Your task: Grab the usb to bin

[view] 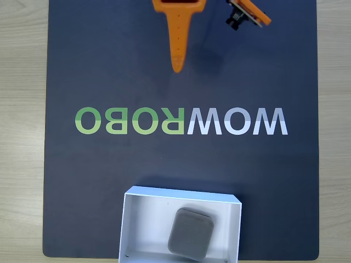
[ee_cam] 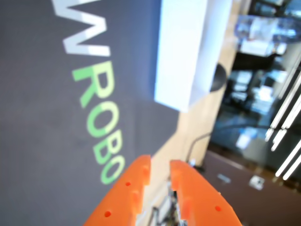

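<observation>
In the fixed view the usb (view: 190, 232), a small gray rounded square, lies flat inside the bin (view: 143, 222), a shallow white box at the mat's lower edge. My orange gripper (view: 178, 67) hangs at the top of that view, far from the bin, its fingers stacked and pointing down the picture. The wrist view shows the gripper (ee_cam: 160, 165) at the bottom edge. Its two orange fingers stand a narrow gap apart with nothing between them. The white bin (ee_cam: 188, 52) appears blurred at the top of the wrist view, and the usb is hidden there.
A dark mat (view: 98, 181) printed WOWROBO covers a light wooden table (view: 22, 131). The wrist camera mount (view: 248, 13) sits at the top right. Beyond the table edge the wrist view shows a blurred room.
</observation>
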